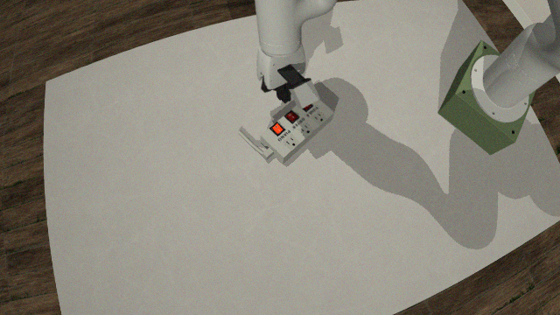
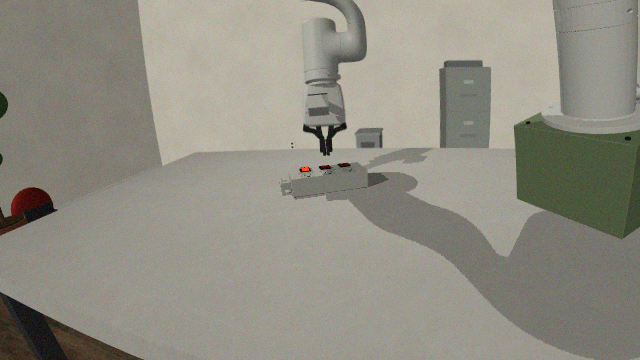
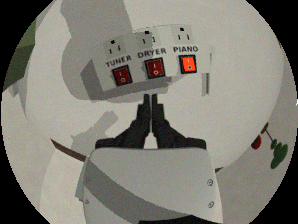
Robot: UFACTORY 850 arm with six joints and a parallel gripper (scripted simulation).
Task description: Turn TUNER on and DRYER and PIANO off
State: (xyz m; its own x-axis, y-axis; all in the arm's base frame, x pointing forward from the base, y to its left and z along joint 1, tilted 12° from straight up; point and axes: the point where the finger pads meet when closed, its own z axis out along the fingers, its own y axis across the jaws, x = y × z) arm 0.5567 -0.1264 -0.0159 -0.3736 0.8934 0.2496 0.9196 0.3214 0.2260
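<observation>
A grey power strip (image 1: 295, 130) lies flat and the right way up near the middle of the table; it also shows in the exterior view (image 2: 325, 181). In the wrist view it has three red rocker switches. The TUNER switch (image 3: 121, 76) is dark. The DRYER switch (image 3: 154, 70) is dark. The PIANO switch (image 3: 188, 64) glows bright orange. My gripper (image 3: 150, 102) (image 2: 325, 150) is shut and empty, with its fingertips pressed together. It hangs a little above the strip, near the DRYER switch.
The arm's green base block (image 1: 483, 107) stands at the table's right edge. A short plug stub (image 1: 255, 142) sticks out of the strip's PIANO end. A filing cabinet (image 2: 464, 104) and a small box (image 2: 369, 137) stand beyond the table.
</observation>
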